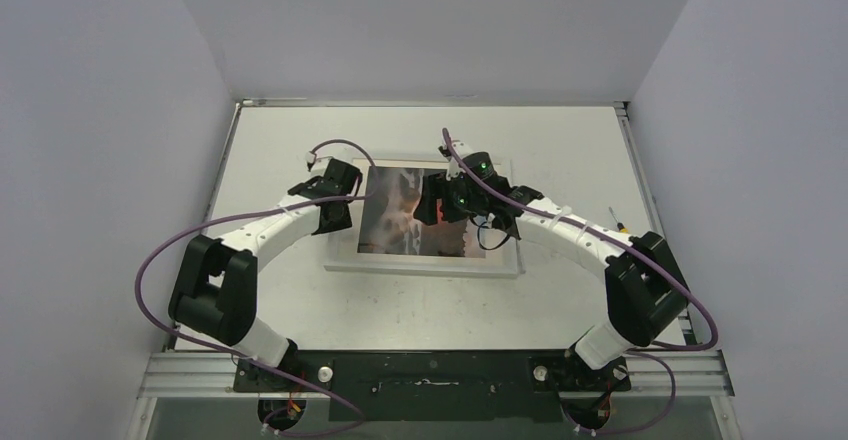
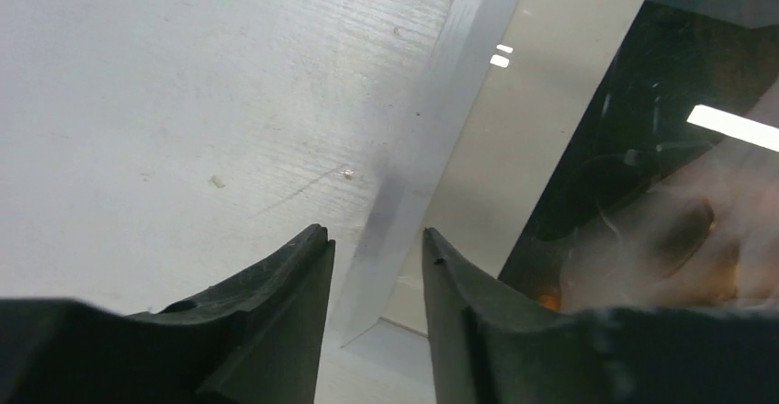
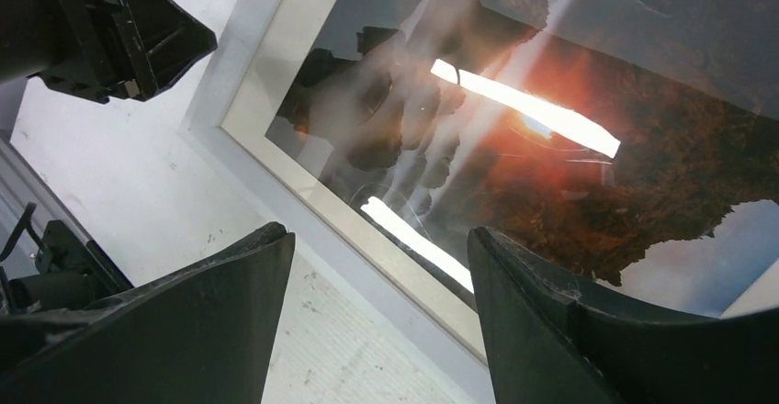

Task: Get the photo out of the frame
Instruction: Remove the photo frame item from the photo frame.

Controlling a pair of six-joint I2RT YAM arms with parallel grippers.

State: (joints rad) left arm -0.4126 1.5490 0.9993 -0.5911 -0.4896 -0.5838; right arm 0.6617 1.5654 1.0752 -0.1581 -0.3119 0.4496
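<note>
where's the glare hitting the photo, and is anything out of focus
Right wrist view: two bright light-strip reflections plus a dark mirrored shape across the photo. Left wrist view: one glare bar at the right edge; the near fingers look soft. Top view: evenly lit.

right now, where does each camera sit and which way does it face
top: fixed above and behind the robot, looking down on the table, frame and photo; left arm and right arm both show.
left wrist: on the left arm, looking down at the frame's left border and bare table; left gripper at the bottom.
right wrist: on the right arm, looking leftward across the photo; right gripper at the bottom, left gripper top left.
shared: both wrist views catch the frame's white left border and the photo.
</note>
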